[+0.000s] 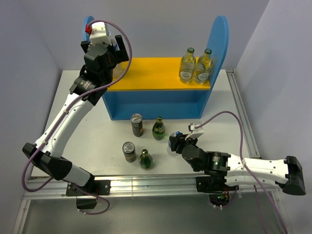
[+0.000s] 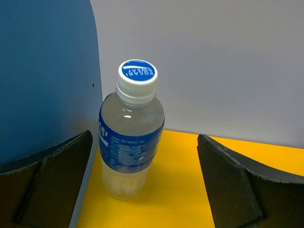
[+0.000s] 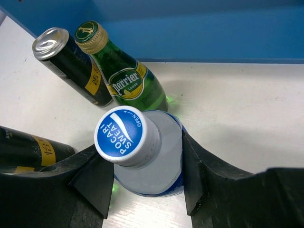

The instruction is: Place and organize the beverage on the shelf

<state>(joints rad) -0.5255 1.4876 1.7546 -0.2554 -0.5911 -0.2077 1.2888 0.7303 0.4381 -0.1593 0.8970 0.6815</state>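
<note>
Left claw (image 2: 143, 137) is spread wide up on the shelf (image 1: 156, 105). The shelved Pocari bottle (image 2: 129, 156) stands upright between my fingers on the yellow board (image 2: 190, 190). There's clear daylight on one side, and only a sliver on the other, where the blue side panel (image 2: 42, 71) rises right beside that finger. I read that as a placement tucked into the end corner, so the row can fill inward from there. Far along the board from this claw, at the opposite end, stand two clear glass bottles (image 1: 195, 66) side by side.

Right claw (image 3: 145, 152) is down at the table (image 3: 237, 109), clamped on the second Pocari bottle (image 3: 142, 161). Both pads press its sides at the blue label, and the bottle is upright. It's a tight spot. A green Perrier bottle (image 3: 123, 76) stands directly ahead of the claw, close to my bottle if not touching. A dark can (image 3: 71, 61) is beside that, and another can (image 3: 28, 152) sits off my left finger. A mid-body grip keeps my fingers close to that crowd.

My guess for what comes next is a straight lift before any swing, or I'll clip the Perrier. The shelf's blue wall runs across in front of this claw, well apart.
</note>
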